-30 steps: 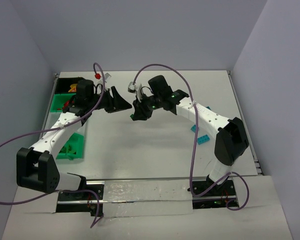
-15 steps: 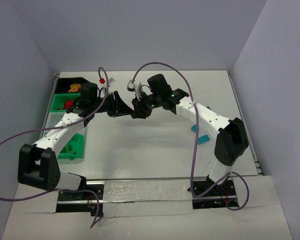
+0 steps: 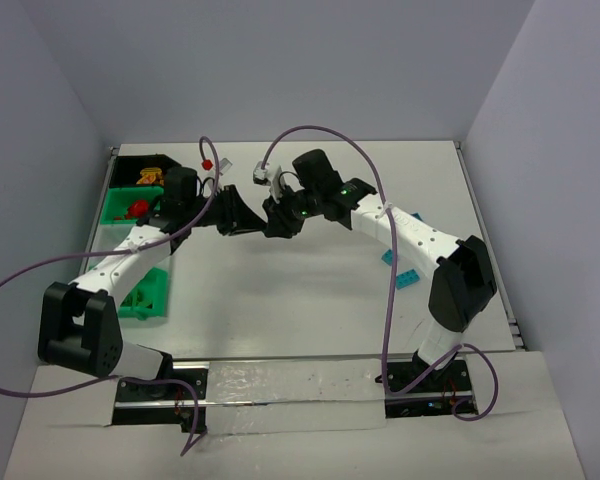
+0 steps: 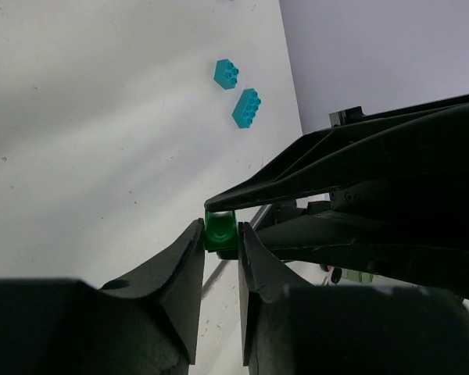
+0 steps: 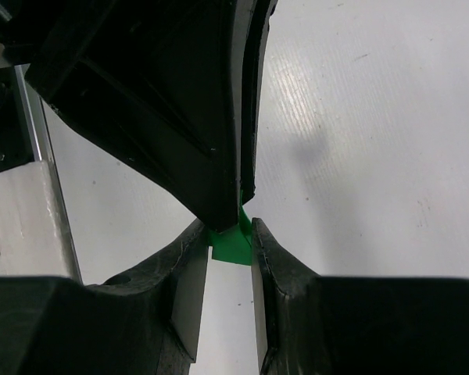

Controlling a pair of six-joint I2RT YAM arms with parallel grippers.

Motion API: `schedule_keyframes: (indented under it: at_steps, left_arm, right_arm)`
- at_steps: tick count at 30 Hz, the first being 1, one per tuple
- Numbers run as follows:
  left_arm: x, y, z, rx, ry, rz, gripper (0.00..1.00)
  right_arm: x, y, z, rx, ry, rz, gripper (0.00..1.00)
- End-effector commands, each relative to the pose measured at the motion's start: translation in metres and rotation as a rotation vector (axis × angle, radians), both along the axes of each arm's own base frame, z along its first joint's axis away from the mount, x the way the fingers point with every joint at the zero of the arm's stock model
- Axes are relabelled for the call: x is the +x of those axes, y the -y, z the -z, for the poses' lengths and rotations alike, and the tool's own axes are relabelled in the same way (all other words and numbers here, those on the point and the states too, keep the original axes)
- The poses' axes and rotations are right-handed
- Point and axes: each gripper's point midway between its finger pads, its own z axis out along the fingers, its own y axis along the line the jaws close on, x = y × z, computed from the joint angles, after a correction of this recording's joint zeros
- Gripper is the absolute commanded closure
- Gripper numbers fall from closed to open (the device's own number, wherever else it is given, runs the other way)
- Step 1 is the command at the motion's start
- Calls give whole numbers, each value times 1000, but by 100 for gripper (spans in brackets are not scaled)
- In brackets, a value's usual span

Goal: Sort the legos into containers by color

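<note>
green brick (image 4: pixel 219 232) is off the table, mid-scene, pinched by the tips of both left gripper (image 4: pixel 220 234) and right gripper (image 5: pixel 228 228). larger teal brick (image 4: pixel 247 108) and smaller teal brick (image 4: pixel 226 73) lie flat, studs up, near each other on the right. row at the left edge: black bin (image 3: pixel 130 163) farthest, holding yellow-orange pieces (image 3: pixel 150 178); green bin (image 3: pixel 114 210) with red pieces (image 3: pixel 137 208); nearer green bin (image 3: pixel 152 297).

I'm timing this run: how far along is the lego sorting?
Done: orange bricks lie in the black bin, red ones in a green bin. In hand: left gripper and right gripper both clamp one green brick, apparently a handover. Remaining: three teal bricks on the table.
</note>
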Motion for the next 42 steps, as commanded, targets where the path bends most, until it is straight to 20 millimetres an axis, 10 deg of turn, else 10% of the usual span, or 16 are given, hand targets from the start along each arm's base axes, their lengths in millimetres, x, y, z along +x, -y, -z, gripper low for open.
schedule_keyframes:
  at_steps: [1, 5, 8, 11, 16, 26, 42]
  left_arm:
    - [-15, 11, -8, -64, -16, 84, 78]
    - [-15, 9, -13, -68, 2, 87, 99]
    - [-3, -7, -17, -17, 59, 30, 100]
    - [17, -37, -24, 86, 145, -52, 100]
    - [27, -105, -33, 310, 311, -105, 100]
    - [-50, -241, 15, 836, 301, -69, 100]
    - [-72, -317, 68, 1157, 182, -95, 99]
  right_arm:
    - [16, -11, -46, 76, 136, 22, 85]
    - [15, -12, -47, 74, 134, 20, 60]
    - [13, -10, -45, 64, 130, 31, 24]
    - [11, -6, -43, 55, 128, 38, 10]
    - [7, 5, -31, 23, 113, 53, 7]
    - [24, 42, -10, -6, 41, 170, 5]
    - [41, 93, 17, -72, -7, 304, 5]
